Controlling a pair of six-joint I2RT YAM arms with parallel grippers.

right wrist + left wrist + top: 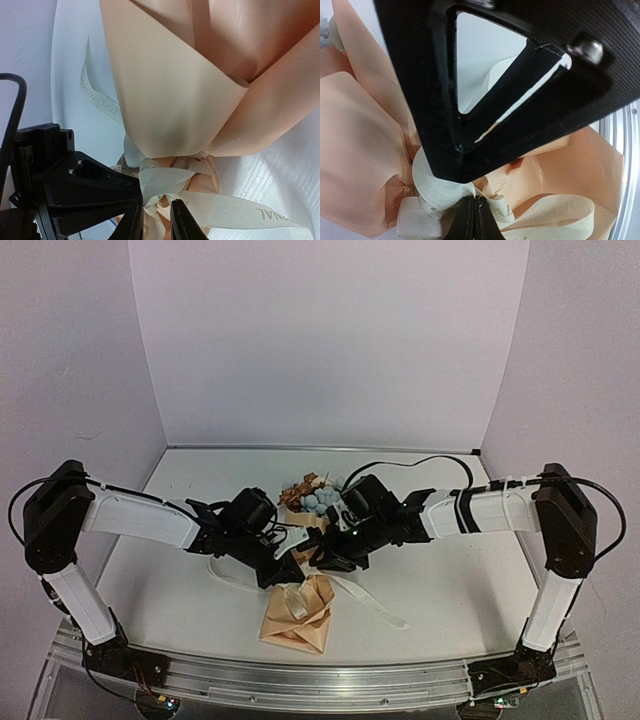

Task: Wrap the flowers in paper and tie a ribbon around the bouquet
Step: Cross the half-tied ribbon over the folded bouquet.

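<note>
Bouquet point(310, 625) lies flat on table point(450, 580), long axis running away from the arm bases: flowers point(318, 498) at far end, crumpled paper point(165, 90) tail at near end. Both tools meet at its waist, one per side, so the axis crosses the line btwn them approx. at right angles.

Left gripper point(474, 220): jaws fully together, tips nipping a fold of ribbon point(250, 212) right at the wrap. Right gripper point(156, 220): jaws a narrow gap apart, w/ bunched ribbon + a bit of paper in the gap. Can't tell if it's pinching or just straddling.

Key relation: the ribbon band round the waist sits directly at both sets of tips, no reach needed. Free tails go outward: one runs off the right gripper's side toward near-right, the other lies on the table on the left gripper's side. Neither arm clearly nearer.

Pose: both forearms come in low from the sides, wrists bent, tips pointing inward + down at the waist, grippers almost nose to nose.

Judgement: wrap looks done, tying is the step in hand. Next pull prob. has to go along the line btwn the tools, i.e. across the bouquet axis, else the cone drags or rolls.
</note>
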